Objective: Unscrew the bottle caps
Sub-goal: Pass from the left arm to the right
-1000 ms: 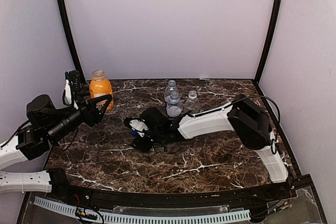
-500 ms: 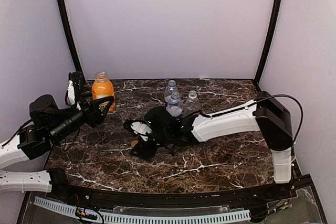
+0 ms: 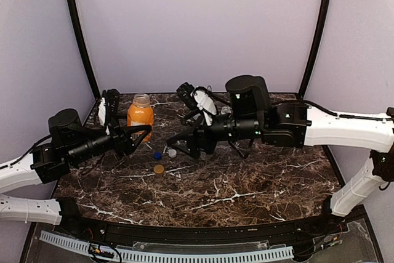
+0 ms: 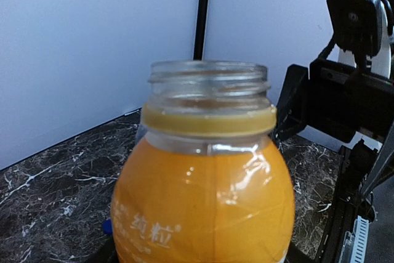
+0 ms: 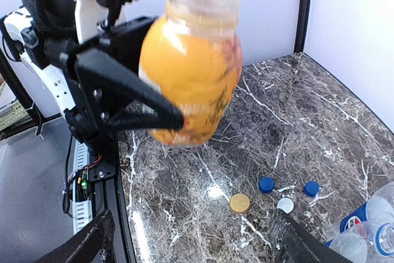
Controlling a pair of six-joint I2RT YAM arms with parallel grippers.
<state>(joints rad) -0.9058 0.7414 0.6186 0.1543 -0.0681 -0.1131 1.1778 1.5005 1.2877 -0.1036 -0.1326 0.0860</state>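
Marble surface (image 3: 258, 183), caps (image 5: 239, 202) lying loose. Left gripper (image 3: 138, 135) pinches the orange bottle (image 3: 140, 115). Looks full, heavyish, slick, so grab the belly. Right gripper (image 3: 182, 143) is spread, empty.

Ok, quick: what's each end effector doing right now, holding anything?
Left end effector: closed on the orange bottle.
Right end effector: open, holding nothing.

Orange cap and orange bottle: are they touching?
Apart. Right wrist view shows the orange cap lying on the table, well clear of the orange bottle.
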